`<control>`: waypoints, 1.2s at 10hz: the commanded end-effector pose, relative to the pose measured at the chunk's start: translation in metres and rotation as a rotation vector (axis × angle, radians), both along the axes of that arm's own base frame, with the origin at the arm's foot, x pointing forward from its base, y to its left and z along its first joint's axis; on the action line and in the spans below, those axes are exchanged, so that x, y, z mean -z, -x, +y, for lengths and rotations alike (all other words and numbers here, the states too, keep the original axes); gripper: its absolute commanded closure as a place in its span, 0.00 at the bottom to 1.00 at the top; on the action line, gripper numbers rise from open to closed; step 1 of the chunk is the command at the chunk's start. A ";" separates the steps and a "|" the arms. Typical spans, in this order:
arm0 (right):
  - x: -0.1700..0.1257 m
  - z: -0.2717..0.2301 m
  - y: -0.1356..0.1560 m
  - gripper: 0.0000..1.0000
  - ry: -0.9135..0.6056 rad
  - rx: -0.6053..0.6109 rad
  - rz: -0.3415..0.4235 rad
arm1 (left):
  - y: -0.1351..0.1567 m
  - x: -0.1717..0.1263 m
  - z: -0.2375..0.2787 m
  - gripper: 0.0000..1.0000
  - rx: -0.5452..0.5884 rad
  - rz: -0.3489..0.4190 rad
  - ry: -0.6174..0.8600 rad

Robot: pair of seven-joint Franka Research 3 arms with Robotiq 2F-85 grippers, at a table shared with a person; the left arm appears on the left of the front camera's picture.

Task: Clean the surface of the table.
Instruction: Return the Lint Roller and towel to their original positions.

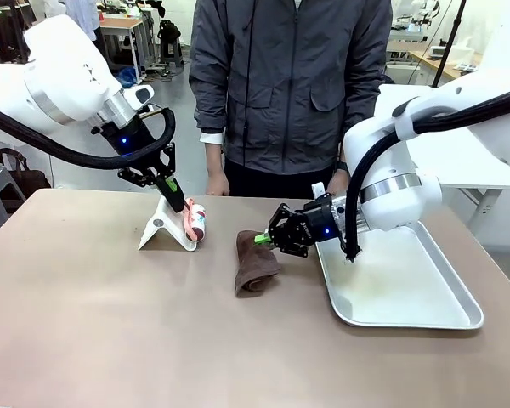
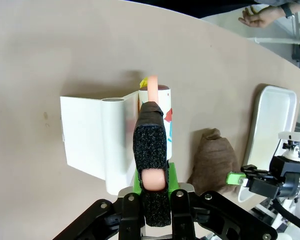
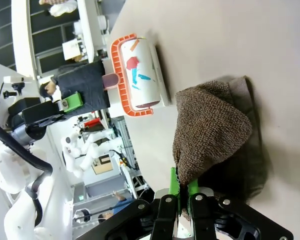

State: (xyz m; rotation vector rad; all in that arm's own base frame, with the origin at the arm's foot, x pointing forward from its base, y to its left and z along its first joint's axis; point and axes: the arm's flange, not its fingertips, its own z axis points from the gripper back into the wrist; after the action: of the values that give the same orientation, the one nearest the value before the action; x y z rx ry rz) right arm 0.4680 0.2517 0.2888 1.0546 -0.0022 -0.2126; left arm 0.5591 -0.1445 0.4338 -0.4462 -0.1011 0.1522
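The brownish table [image 1: 93, 331] holds a lint roller [image 1: 195, 223] with a pink handle, which rests against a white stand [image 1: 163, 231]. My left gripper [image 1: 171, 192] is shut on that handle; the left wrist view has its black pads [image 2: 151, 150] clamped over the pink handle, roller [image 2: 164, 117] beyond. A brown cloth [image 1: 255, 265] lies crumpled mid-table. My right gripper [image 1: 263, 240] is shut on the cloth's upper corner, and the right wrist view shows the cloth [image 3: 210, 132] pinched at my right gripper [image 3: 182, 186].
A shiny metal tray [image 1: 408, 319] lies at the right, under my right arm. A person in a dark jacket stands at the far edge, one hand [image 1: 217, 183] by the table. The front half of the table is bare.
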 end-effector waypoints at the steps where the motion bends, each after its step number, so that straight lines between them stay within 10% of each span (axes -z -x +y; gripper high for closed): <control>1: -0.004 0.002 -0.009 0.93 -0.004 -0.020 0.027 | 0.004 -0.003 -0.003 0.80 -0.032 -0.004 -0.015; 12: -0.002 0.002 -0.011 0.93 -0.006 -0.046 0.067 | 0.008 0.005 0.000 0.80 0.022 -0.059 -0.068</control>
State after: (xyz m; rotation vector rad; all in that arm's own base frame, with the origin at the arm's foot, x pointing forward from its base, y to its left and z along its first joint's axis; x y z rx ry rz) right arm 0.4709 0.2517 0.2877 1.0588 0.0522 -0.1973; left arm 0.5575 -0.1476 0.4331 -0.4201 -0.1267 0.1230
